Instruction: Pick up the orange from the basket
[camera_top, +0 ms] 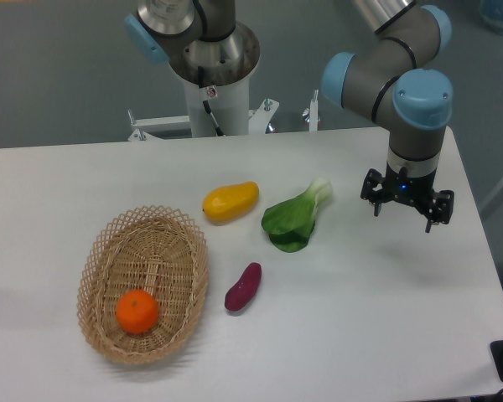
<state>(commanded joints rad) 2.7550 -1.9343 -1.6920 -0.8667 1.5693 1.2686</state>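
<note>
The orange (137, 311) is small, round and bright, and lies in the near end of the oval wicker basket (174, 243) at the table's front left. My gripper (405, 215) hangs over the right side of the table, far to the right of the basket. Its fingers point down, stand apart, and hold nothing.
A yellow-orange mango-like fruit (230, 201) lies just behind the basket. A green leafy vegetable (295, 218) lies mid-table. A purple sweet potato (243, 286) lies right of the basket. The robot base (211, 84) stands at the table's back edge.
</note>
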